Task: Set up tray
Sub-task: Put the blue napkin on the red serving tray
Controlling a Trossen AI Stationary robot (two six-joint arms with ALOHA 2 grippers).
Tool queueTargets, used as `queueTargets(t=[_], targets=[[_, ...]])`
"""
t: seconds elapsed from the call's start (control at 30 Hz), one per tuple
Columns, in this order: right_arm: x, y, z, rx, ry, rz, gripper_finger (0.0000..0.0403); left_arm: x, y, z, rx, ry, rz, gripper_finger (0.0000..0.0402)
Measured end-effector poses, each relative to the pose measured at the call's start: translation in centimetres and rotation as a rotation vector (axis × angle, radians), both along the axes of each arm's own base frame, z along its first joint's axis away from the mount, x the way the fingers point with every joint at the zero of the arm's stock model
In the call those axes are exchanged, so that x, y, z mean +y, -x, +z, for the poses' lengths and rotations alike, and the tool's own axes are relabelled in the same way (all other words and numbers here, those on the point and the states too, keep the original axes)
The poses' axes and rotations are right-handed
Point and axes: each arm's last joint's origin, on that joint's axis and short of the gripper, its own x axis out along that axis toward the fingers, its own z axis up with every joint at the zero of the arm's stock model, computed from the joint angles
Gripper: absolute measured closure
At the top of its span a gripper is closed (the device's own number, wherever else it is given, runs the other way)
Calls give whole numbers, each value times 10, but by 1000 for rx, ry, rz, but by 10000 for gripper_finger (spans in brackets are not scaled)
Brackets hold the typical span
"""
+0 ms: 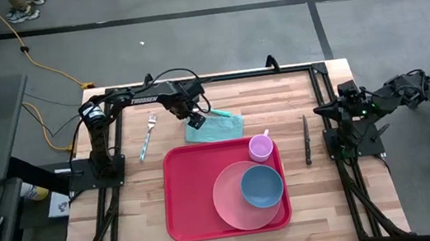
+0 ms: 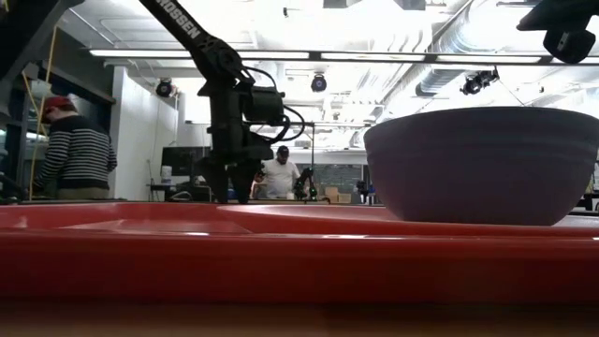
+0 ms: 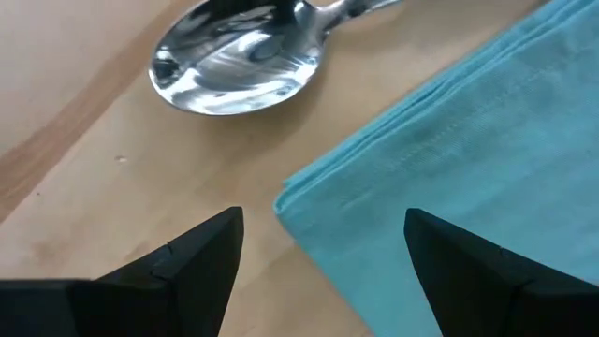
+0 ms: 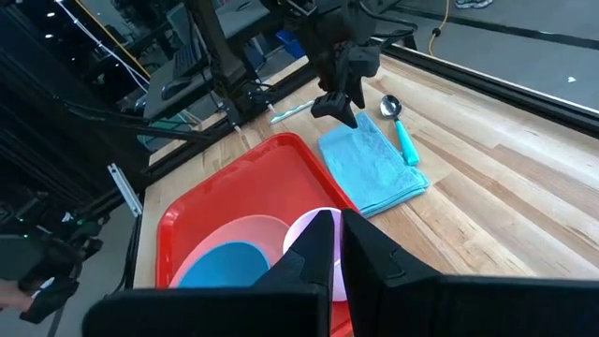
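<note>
High view: with the tray (image 1: pixel 201 201) as landmark, a fork (image 1: pixel 147 136) lies beyond its far left corner. The left gripper (image 1: pixel 195 120), jaws spread, hangs over a teal napkin's (image 1: pixel 217 127) corner just beyond the tray's far edge, a spoon (image 3: pixel 239 61) beside it. On the tray sit a plate (image 1: pixel 230 206), bowl (image 1: pixel 261 186) and cup (image 1: pixel 260 147). A knife (image 1: pixel 306 138) lies right of it; farther right the right gripper (image 1: pixel 319 110) waits, jaws pressed together.
</note>
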Motion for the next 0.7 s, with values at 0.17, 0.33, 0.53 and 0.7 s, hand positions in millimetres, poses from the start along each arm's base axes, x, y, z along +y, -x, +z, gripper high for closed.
queueTargets(t=[0.17,0.33,0.53,0.7], targets=[[0,0,0,-1,3,-6,403,1,-1,-2,-6,-6,1,76],[0,0,0,-3,5,-14,403,2,-5,-14,0,22,-4,76],[0,0,0,-3,5,-14,403,2,-8,-24,10,46,-5,76],[0,0,0,-3,6,-15,403,3,-8,-24,-3,70,-7,84]])
